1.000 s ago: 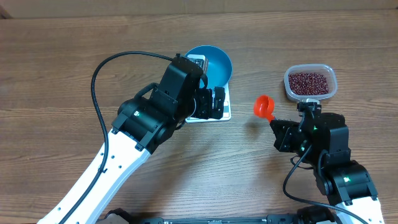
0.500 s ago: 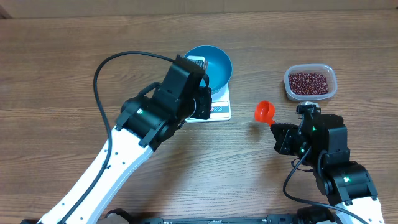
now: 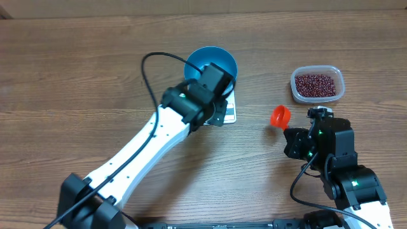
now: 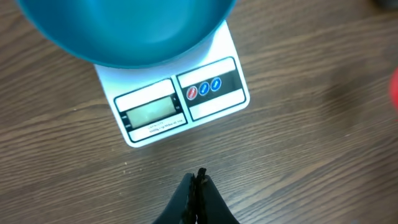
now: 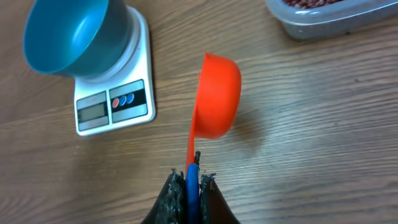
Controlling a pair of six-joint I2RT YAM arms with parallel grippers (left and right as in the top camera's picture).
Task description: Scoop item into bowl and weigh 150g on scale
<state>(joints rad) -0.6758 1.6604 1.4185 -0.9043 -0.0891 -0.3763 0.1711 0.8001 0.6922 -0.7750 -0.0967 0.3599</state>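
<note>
Closest to me, the right gripper is pinching the thin handle of the orange-red scoop. The cup is held out ahead of the fingers above the bare wooden table, and I can't see any beans in it.

Over to the left, the left gripper has its fingers pressed together on nothing. It hangs over the wood just off the six o'clock edge of the scale. The scale's display faces that way, but it is too faint to read.

The blue bowl sits on the twelve o'clock end of the scale. What shows of its inside is bare blue.

Farthest off, the beans lie in a heap inside the clear tub, at about one o'clock from the scoop and well apart from the bowl.

I'd say the setup is done and the first scoop is about to start. The right arm needs to carry the scoop out to the tub and dip its lip into the heap. It should then bring the scoop back level toward nine o'clock so nothing rolls out before the bowl.
</note>
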